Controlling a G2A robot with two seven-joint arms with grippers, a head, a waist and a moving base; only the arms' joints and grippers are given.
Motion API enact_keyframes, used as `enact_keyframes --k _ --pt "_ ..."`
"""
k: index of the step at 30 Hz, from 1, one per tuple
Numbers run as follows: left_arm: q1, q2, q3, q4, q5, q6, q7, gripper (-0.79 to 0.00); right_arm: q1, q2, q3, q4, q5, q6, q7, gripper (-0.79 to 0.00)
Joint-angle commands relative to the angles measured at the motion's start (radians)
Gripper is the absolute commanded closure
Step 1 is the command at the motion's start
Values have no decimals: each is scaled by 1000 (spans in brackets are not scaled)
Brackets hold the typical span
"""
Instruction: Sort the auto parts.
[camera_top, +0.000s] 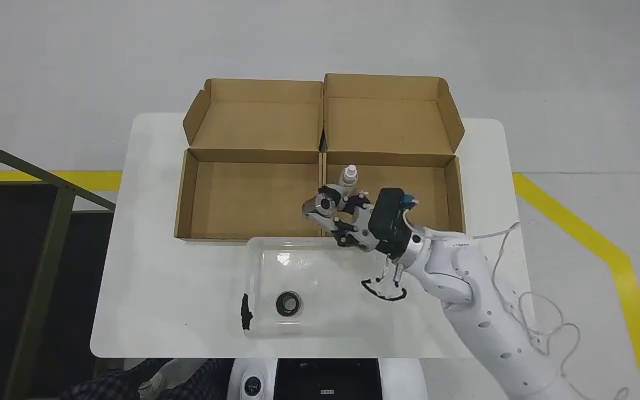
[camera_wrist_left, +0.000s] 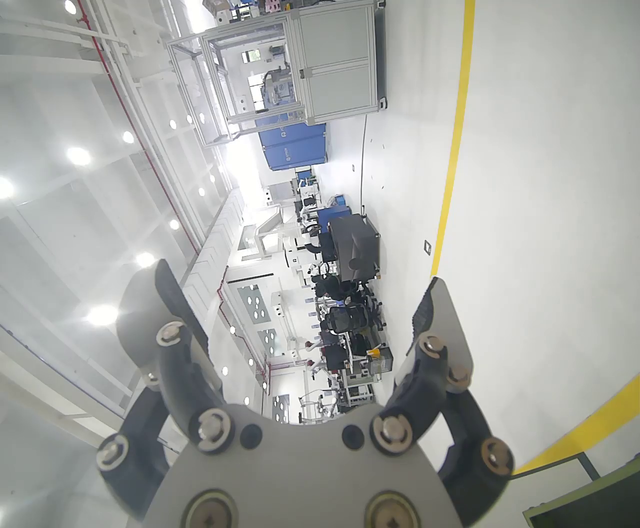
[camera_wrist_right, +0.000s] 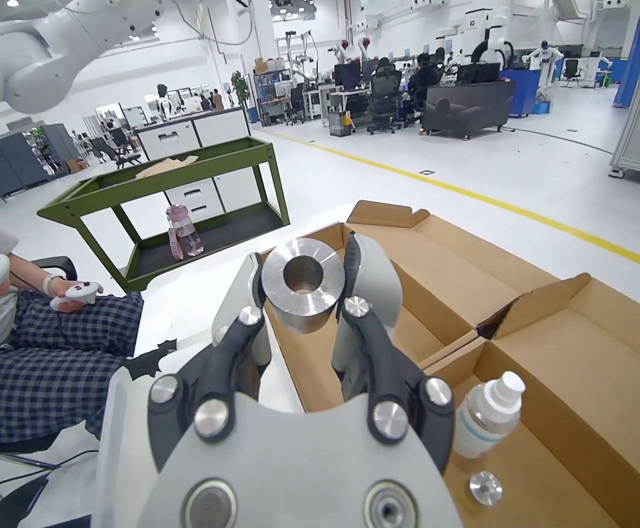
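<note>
Silver metal ring, thick-walled with a round bore (camera_wrist_right: 302, 300): held clear of any surface in my right gripper (camera_wrist_right: 303, 262). It sits about over the wall shared by the left brown cardboard box (camera_top: 250, 200) and the right brown cardboard box (camera_top: 430, 195), seemingly just on the left box's side.
Right gripper's hold: the fingers are closed onto the ring's curved side wall, one on each side, with nothing else in them.
Left gripper (camera_wrist_left: 300, 285): fingers spread wide, nothing between them, aimed out at the room.
Step in hand: I judge this to be the carry, with the part over the boxes and the release not yet made.
Next move: I must settle on a box, bring the ring well inside its walls, lower it, then open. The right box holds a small white plastic bottle (camera_wrist_right: 487, 415) and a small round metal disc (camera_wrist_right: 485, 487), which I should keep clear of.
Ring's heading: the flat bored face is turned upward and tilted toward the wrist camera, so the bore axis is near upright and leaning.
Long axis: none to speak of, since it is a squat cylinder.
Left to sort: a black ring (camera_top: 290, 302) in the clear plastic bin (camera_top: 300, 241) on the near side of the table.
</note>
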Motion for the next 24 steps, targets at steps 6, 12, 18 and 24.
enact_keyframes --k 6,12,18,24 --pt "0 0 0 0 0 0 0 -785 65 -15 -63 28 -99 76 79 0" --pt "0 0 0 0 0 0 0 -785 135 -33 -130 62 -188 129 164 0" --pt "0 0 0 0 0 0 0 -785 215 -57 -208 131 -216 134 241 0" --pt "0 0 0 0 0 0 0 -785 283 -81 -272 183 -233 121 315 0"
